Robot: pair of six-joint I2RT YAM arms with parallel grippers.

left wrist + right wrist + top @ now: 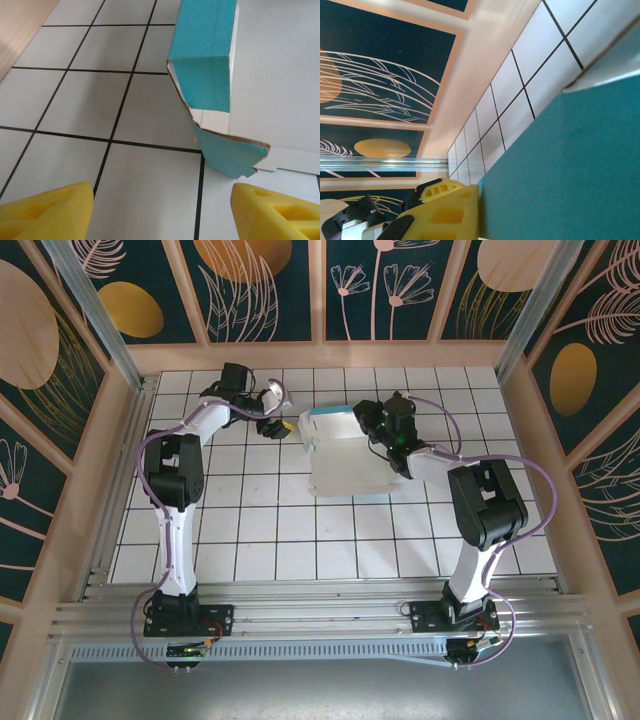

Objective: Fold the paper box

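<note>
Jaws on the left arm stand released, their yellow fingertips [45, 212] spread wide at the bottom corners of the left wrist view. Bare tile lies between them, and they stop just short of the paper box [202, 65]. Right jaws are clenched on the box's upper right edge. One yellow finger [445, 215] lies against the turquoise face at the lower left of the right wrist view. From overhead the paper box [345, 460] sits just above the centre of the white tiled counter [260, 530], white side up, with a turquoise flap turned up at its upper left corner. Dark teal panels [265, 280] with gold discs and pale leaf drawings ring the counter.
</note>
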